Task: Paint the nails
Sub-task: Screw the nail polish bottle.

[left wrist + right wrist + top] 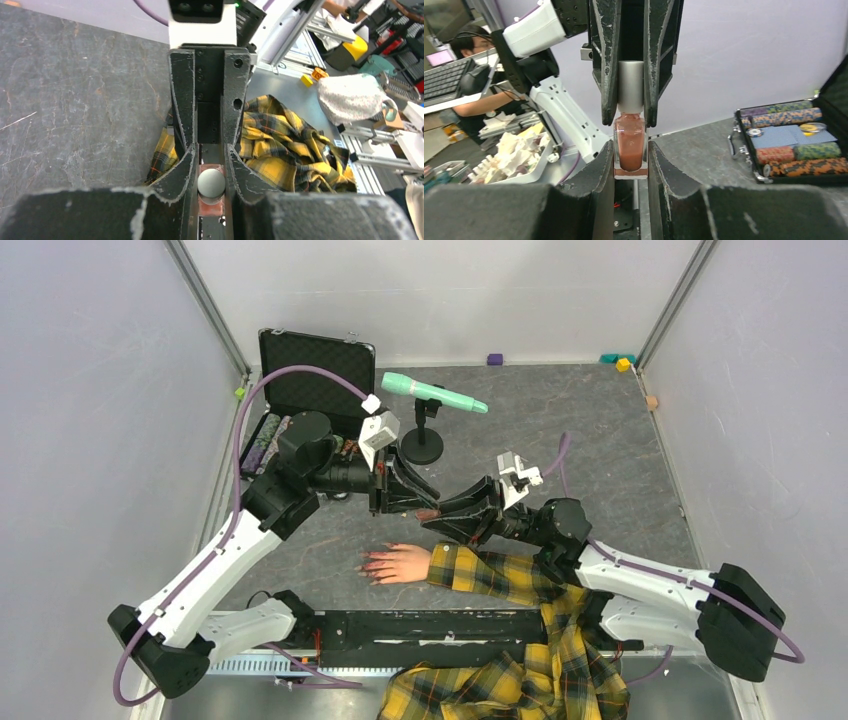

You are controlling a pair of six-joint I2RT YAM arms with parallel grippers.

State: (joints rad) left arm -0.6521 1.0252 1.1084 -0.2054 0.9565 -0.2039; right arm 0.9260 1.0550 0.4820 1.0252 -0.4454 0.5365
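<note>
**Inspector:** Large items first.

**Recorder:** Grey stone-patterned table (600, 440). An open black case (315, 365) stands at its far left corner, with rows of chips (796, 150) racked in the tray. A yellow plaid sleeve (500, 575) runs in from the near edge, right of centre.

**Inspector:** The mannequin hand?

**Recorder:** The mannequin hand (402, 562) lies flat on the table at the sleeve's end, with its fingers pointing left.

**Inspector:** End effectors?

**Recorder:** They meet tip to tip on the far side of that hand, apart from it. The right gripper (630, 165) is clamped on the glass body of the polish bottle (630, 142). The left gripper (211, 170) is pinched on the bottle's grey cap (630, 85). The cap sits on the bottle neck.

**Inspector:** And the nails?

**Recorder:** The nails (372, 565) are red and glossy, at the fingertips on the left end of the hand, near the table's front. Neither gripper touches them.
</note>
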